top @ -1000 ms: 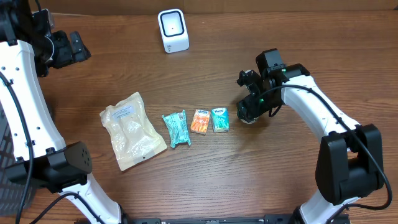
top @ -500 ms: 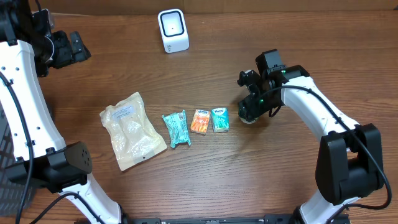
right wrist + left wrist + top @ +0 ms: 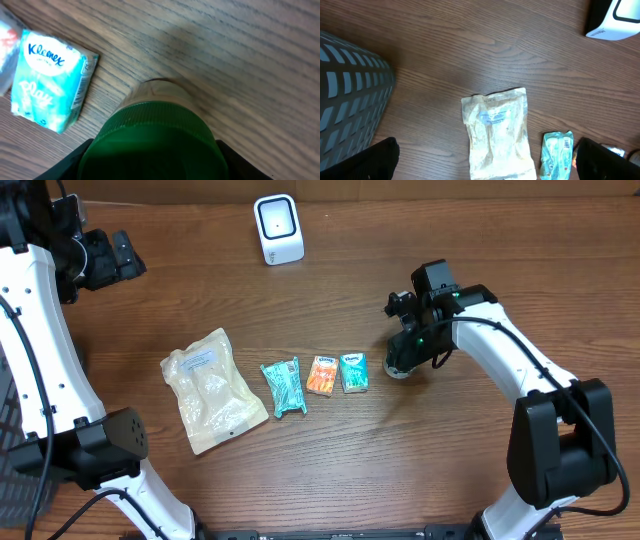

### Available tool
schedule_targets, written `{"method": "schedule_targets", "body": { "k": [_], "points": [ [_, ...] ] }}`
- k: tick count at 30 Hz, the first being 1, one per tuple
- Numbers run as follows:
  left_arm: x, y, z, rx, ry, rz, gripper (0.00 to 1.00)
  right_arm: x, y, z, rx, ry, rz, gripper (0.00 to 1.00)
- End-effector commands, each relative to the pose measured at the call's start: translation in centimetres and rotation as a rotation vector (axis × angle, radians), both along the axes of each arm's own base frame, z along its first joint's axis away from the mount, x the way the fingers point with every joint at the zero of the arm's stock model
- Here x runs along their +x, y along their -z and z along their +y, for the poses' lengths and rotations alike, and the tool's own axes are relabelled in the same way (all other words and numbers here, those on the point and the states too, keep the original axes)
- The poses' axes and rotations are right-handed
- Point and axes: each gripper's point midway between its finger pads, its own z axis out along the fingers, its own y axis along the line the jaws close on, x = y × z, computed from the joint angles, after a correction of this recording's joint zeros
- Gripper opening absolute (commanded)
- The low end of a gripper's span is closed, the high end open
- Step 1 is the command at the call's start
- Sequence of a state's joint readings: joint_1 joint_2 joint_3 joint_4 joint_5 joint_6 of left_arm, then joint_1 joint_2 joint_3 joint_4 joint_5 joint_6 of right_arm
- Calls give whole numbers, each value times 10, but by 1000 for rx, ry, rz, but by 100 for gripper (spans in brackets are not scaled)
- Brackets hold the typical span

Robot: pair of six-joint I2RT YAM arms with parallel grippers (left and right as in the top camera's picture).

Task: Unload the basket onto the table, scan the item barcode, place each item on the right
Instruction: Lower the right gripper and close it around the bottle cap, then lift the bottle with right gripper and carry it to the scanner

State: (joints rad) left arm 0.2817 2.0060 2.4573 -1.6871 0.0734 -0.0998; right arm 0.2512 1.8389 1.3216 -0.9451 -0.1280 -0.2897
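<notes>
Straddling the green cap [image 3: 150, 140] of a small bottle [image 3: 397, 371], the right jaws reach down from the right arm [image 3: 500, 345], one dark finger [image 3: 82, 157] on each side of the cap; whether they press on it or only stand beside it I cannot tell. The bottle stands upright on the desk [image 3: 330, 470], just right of a teal Kleenex pack [image 3: 353, 372]. To the left in the same row lie an orange tissue pack [image 3: 321, 375], a green packet [image 3: 283, 387] and a pale pouch [image 3: 212, 390]. A white scanner [image 3: 278, 228] stands at the far edge, well apart from the bottle. The left jaws hang wide open over the far left corner, gripping nothing, near a grey basket [image 3: 345, 95].
</notes>
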Motion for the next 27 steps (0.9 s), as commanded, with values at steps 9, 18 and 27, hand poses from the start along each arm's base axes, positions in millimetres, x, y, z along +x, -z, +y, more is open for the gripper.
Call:
{"method": "schedule_targets", "body": {
  "k": [9, 18, 27],
  "points": [
    [0, 1, 0, 7, 16, 6, 100, 31, -135, 108, 691, -49, -35, 22],
    [0, 1, 0, 7, 16, 6, 99, 16, -210, 144, 1095, -239, -5, 18],
    [0, 1, 0, 7, 16, 6, 99, 28, -213, 146, 1089, -218, -45, 19]
  ]
}}
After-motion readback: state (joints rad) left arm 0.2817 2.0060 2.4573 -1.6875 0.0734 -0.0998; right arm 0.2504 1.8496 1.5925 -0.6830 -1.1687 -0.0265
